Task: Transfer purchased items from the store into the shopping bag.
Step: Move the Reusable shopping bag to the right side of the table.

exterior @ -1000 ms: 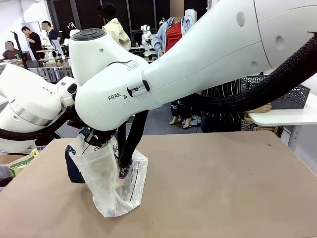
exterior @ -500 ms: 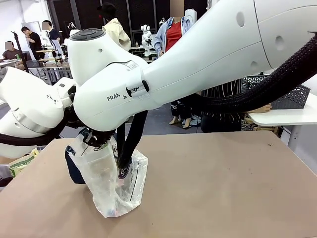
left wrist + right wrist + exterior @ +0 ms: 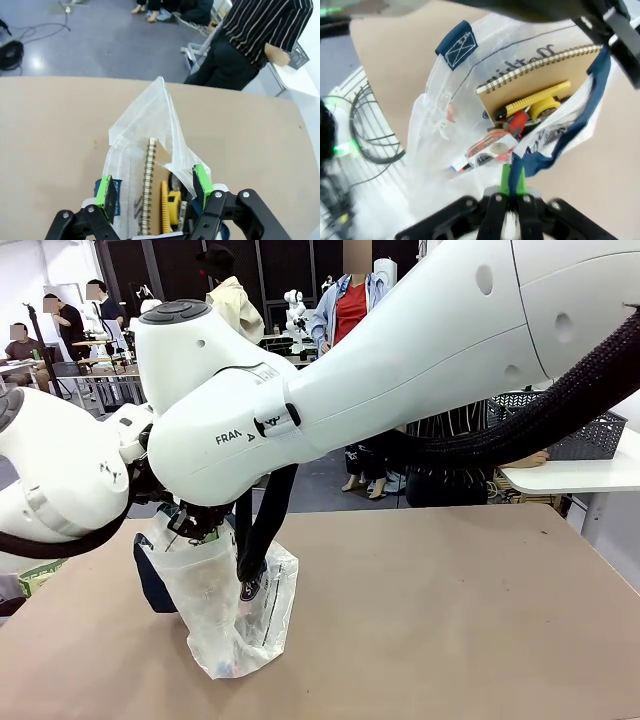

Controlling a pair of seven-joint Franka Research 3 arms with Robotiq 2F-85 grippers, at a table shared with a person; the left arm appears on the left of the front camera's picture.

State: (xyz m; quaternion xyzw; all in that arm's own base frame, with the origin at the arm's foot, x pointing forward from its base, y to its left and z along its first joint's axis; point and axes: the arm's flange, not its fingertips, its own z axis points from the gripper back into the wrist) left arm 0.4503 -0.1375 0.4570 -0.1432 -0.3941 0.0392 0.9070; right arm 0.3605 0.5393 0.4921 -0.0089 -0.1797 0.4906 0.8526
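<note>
The clear shopping bag (image 3: 225, 630) stands on the left part of the brown table (image 3: 450, 620), under both white arms. In the right wrist view my right gripper (image 3: 512, 180) is shut on the bag's navy strap handle (image 3: 570, 135), holding it up. My left gripper (image 3: 151, 185) is open, its green pads (image 3: 104, 190) on either side of the bag's mouth (image 3: 145, 115). Purchased items lie inside: a brown spiral notebook (image 3: 540, 75), a yellow-and-black utility knife and small colourful packets (image 3: 487, 147). A dark lattice basket (image 3: 590, 435) sits on a white side table at the right.
A person in a striped shirt (image 3: 250, 40) stands at the far side with a hand by the basket (image 3: 301, 52). The right arm's bulk spans the upper front view. Bare table lies right of the bag.
The left arm has shifted slightly. The bag and the right gripper's hold on the handle look the same.
</note>
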